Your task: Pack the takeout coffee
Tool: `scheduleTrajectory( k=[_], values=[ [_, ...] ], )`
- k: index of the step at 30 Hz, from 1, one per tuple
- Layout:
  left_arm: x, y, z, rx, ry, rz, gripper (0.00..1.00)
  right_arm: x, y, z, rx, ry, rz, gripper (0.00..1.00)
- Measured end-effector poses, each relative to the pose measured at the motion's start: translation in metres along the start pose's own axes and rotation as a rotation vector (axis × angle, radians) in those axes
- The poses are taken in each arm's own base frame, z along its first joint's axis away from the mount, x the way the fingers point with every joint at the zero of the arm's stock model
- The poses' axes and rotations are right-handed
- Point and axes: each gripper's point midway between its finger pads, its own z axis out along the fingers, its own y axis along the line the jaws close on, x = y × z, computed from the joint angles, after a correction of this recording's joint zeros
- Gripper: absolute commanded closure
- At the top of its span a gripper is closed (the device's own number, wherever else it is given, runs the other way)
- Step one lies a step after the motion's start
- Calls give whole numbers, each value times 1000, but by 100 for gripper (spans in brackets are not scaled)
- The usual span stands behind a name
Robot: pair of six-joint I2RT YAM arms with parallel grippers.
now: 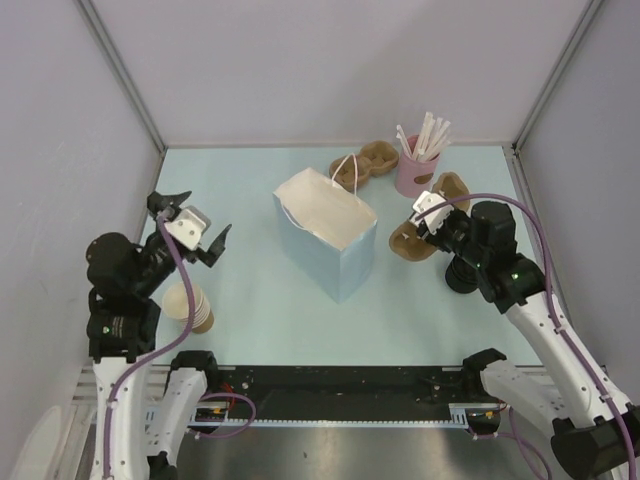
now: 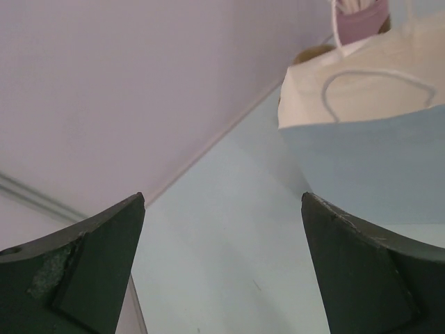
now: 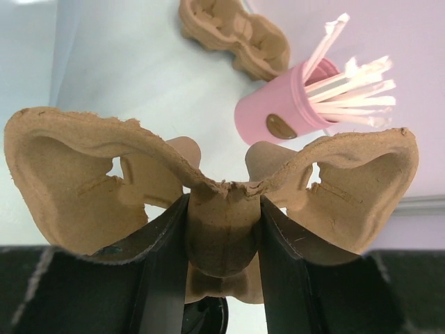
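A brown pulp cup carrier (image 3: 69, 174) has its middle ridge pinched in my right gripper (image 3: 222, 209), whose jaws are shut on it. From above, the carrier (image 1: 408, 242) hangs at the right gripper (image 1: 428, 222), right of the open white-and-blue paper bag (image 1: 325, 240). My left gripper (image 1: 200, 218) is open and holds nothing, hovering left of the bag (image 2: 368, 167). The left fingers (image 2: 90, 271) stand wide apart over bare table. The takeout coffee is not clearly in view. A dark round shape (image 1: 461, 274) sits under my right arm; I cannot tell what it is.
A stack of lidless tan cups (image 1: 190, 305) lies at the front left under my left arm. A pink cup of white straws (image 1: 415, 170) stands at the back right, with another pulp carrier (image 1: 365, 165) beside it. Walls close in three sides.
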Motion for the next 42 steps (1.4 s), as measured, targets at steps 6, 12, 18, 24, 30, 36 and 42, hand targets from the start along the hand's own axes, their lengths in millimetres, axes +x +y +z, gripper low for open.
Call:
scheduleTrajectory(
  k=[6, 12, 18, 24, 30, 36, 42],
  values=[
    [-62, -23, -3, 173, -163, 47, 1, -12, -12, -13, 60, -40, 30, 60],
    [-80, -94, 40, 397, -155, 66, 1, -8, -22, -16, 98, -34, 79, 60],
    [-51, -162, 80, 513, -5, 205, 1, 4, -26, -13, 116, -9, 114, 60],
    [-45, -195, 96, 520, 38, 303, 1, 20, -25, -12, 119, 21, 145, 59],
    [-31, -223, 110, 548, 87, 346, 1, 24, -27, -11, 128, 23, 156, 60],
    [-39, -231, 106, 594, 74, 323, 1, 27, -25, -8, 124, 26, 157, 59],
    [-50, -244, 112, 639, 70, 286, 32, 30, -23, -5, 115, 32, 159, 58]
  ],
)
